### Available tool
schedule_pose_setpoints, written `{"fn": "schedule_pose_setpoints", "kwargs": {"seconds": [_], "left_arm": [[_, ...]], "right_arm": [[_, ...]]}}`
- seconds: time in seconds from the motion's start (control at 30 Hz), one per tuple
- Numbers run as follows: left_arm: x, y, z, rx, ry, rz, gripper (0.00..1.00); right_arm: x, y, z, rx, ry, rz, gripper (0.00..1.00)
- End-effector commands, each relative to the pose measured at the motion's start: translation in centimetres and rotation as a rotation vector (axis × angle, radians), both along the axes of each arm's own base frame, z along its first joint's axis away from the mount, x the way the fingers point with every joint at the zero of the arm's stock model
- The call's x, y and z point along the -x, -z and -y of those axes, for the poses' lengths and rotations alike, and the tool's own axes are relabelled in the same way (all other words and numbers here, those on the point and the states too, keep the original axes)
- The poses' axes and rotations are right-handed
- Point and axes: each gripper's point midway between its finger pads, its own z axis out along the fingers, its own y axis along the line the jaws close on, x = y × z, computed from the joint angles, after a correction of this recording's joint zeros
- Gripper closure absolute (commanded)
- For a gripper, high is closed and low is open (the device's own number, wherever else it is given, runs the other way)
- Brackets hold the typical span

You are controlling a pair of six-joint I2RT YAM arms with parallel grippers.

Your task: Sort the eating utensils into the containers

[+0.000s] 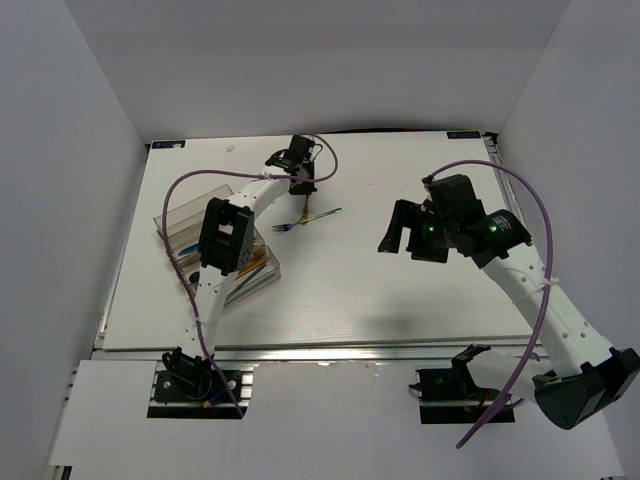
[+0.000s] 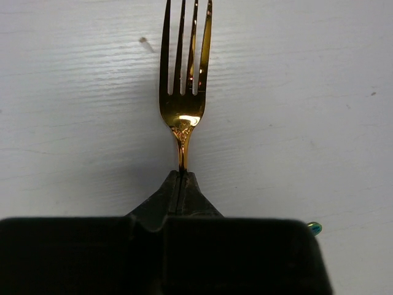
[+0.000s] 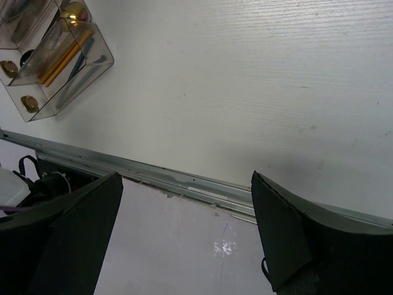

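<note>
one gold fork (image 2: pixel 182 92), tines away, neck pinched by left end effector (image 2: pixel 182 174); right end effector (image 3: pixel 186 184) gapes.

left arm (image 1: pixel 260 190), right arm (image 1: pixel 562 305): white links, black joints | cables (image 1: pixel 543 215): purple | right tool fingers (image 3: pixel 67 239): black wedges

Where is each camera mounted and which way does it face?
Top external: above and behind the arms, looking down on the white table, left arm, right arm and organiser tray.
Left wrist: on its arm, looking along the left gripper, shut on a gold fork's handle.
Right wrist: on its arm, looking past the open right gripper at the table's near edge.
Shared: the organiser tray shows in top and right wrist.
</note>
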Motion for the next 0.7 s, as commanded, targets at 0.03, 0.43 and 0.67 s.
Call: {"fn": "schedule_pose_setpoints", "kwargs": {"seconds": [0.03, 0.43, 0.67], "left_arm": [[-2.7, -7.3, -3.3, 0.028, -0.166, 0.123, 1.0], [-5.1, -15.2, -10.1, -0.034, -0.523, 0.395, 1.0], [-4.3, -20.4, -12.0, 0.028, -0.642, 0.509, 1.0]], "right_arm": [[-0.1, -1.7, -0.2, -0.044, 0.013, 0.045, 0.11], [-0.4, -1.0, -1.1, -0.08, 0.004, 0.033, 0.11], [-0.8, -0.9, -1.3, -0.079, 0.001, 0.036, 0.11]]}}
